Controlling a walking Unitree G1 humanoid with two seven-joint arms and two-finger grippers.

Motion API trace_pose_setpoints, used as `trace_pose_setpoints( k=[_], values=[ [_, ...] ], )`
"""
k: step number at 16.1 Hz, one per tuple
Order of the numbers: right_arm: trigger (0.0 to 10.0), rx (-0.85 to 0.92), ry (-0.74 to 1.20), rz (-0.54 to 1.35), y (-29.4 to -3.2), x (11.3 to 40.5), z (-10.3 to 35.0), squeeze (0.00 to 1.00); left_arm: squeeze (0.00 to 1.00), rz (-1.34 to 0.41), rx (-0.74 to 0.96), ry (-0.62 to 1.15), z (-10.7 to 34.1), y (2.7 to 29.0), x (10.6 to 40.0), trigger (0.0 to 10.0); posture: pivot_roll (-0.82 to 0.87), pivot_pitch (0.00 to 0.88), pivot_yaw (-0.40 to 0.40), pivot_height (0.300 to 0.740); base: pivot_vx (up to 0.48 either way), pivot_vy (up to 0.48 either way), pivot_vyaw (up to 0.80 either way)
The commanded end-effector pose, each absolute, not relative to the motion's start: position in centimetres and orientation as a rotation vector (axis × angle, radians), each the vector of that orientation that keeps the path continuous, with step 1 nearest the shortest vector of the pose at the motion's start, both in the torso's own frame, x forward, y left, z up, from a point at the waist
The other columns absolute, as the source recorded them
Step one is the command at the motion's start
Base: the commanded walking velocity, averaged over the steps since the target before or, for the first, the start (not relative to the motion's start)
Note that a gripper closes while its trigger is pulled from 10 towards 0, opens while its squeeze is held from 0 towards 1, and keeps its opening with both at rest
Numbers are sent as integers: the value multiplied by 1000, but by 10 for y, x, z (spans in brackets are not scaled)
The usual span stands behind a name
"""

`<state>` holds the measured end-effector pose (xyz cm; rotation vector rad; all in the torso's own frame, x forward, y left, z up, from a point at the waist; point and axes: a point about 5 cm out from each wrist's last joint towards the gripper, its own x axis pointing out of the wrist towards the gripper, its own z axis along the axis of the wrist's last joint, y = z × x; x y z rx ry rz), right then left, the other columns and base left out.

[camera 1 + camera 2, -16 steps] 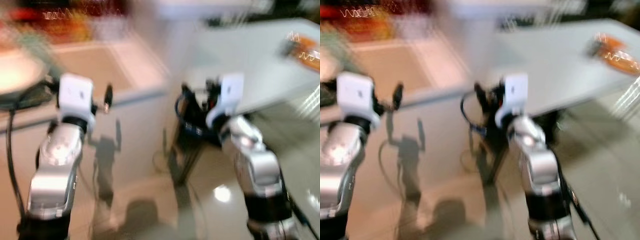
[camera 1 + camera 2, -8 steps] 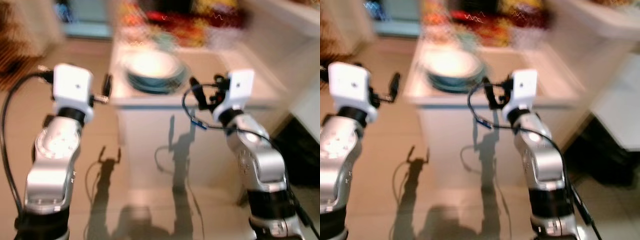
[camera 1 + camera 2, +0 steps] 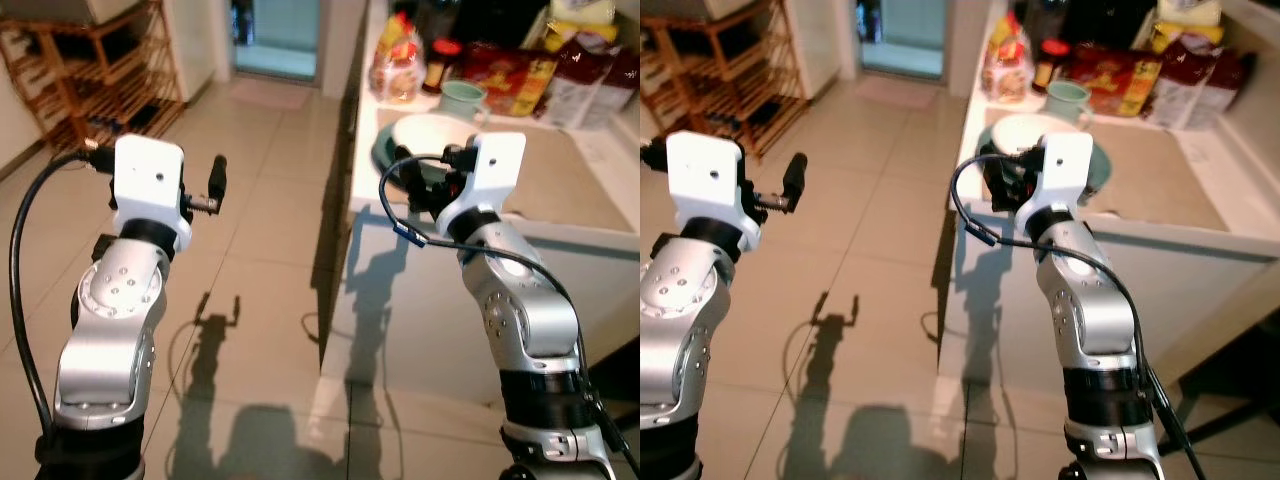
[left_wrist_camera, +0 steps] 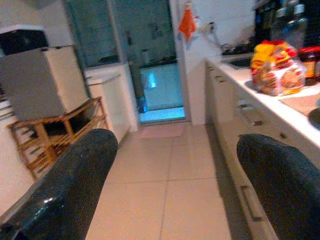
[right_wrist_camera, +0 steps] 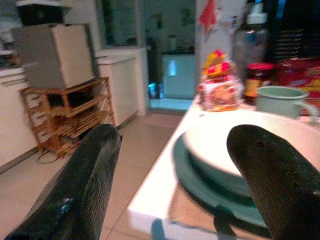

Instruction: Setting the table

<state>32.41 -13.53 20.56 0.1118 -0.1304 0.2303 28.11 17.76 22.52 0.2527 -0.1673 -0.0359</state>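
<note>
A: Where is the tableware?

B: On the counter (image 3: 560, 190), at 1 o'clock from the robot. White plates (image 5: 260, 145) sit on a teal plate (image 5: 200, 172); a green cup (image 5: 280, 100) stands just behind them, with food packets (image 3: 400, 60) and a jar (image 3: 441, 62) further back.

A: Right gripper (image 5: 175, 175)?

B: Raised at the counter's near edge, fingers spread wide, holding nothing. It points at the stack, so I judge it is lining up for a pickup.

A: Left gripper (image 4: 175, 185)?

B: At 11 o'clock, over bare floor, also wide open and empty. It faces down the aisle towards a doorway, probably just kept clear.
</note>
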Motion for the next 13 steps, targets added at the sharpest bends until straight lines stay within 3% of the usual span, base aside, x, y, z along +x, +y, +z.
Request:
trace_pose_setpoints(
  k=[1,10,11,13],
  values=[
    [10000,122,-124,185,-148,327,207,0,0,-79,251,-166,226,169,282,10000,25,0,-50,740,458,0,0],
    [10000,141,-95,192,-150,330,211,0,0,-107,256,-178,227,167,280,10000,29,0,-50,740,444,0,0],
    [10000,165,-97,186,-154,330,213,1000,0,-142,237,-191,228,164,278,10000,26,0,-48,740,0,0,0],
    [10000,150,-60,158,-162,332,215,1000,0,-201,226,-204,229,159,277,10000,25,0,-47,740,0,0,0]
  ],
)
